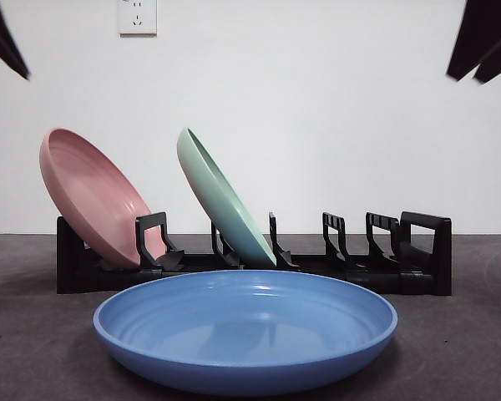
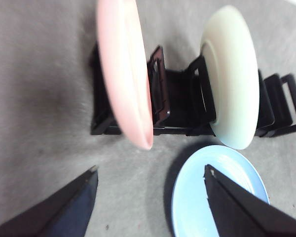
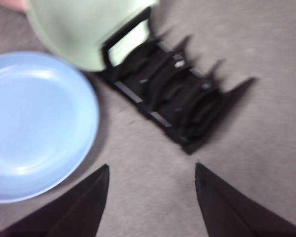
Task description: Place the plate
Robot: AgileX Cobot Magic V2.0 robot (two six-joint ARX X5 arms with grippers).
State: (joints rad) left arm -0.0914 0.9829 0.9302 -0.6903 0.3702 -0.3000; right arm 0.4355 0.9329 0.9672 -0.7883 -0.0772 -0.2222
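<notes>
Left claw (image 2: 150, 170) and right claw (image 3: 152, 168) both hang wide and empty above the worktop (image 1: 33, 334). The blue plate (image 1: 245, 328) lies flat before the rack (image 1: 417, 251), whose free slots beside the pink plate (image 1: 96, 196) and green plate (image 1: 221, 196) await it.

Count of items on the grey table (image 1: 33, 334):

Plates: 3. One pink plate (image 1: 92, 196), one pale green plate (image 1: 221, 200), one blue plate (image 1: 245, 327).

Dish racks: 1, black (image 1: 359, 267). Two of the plates stand tilted in its slots; one plate lies flat on the table in front of it.

Wall sockets: 1, white (image 1: 137, 17), on the wall behind.

Grippers: 2, the left gripper (image 2: 150, 175) and the right gripper (image 3: 152, 170), each with 2 black jaws set apart and empty.
</notes>
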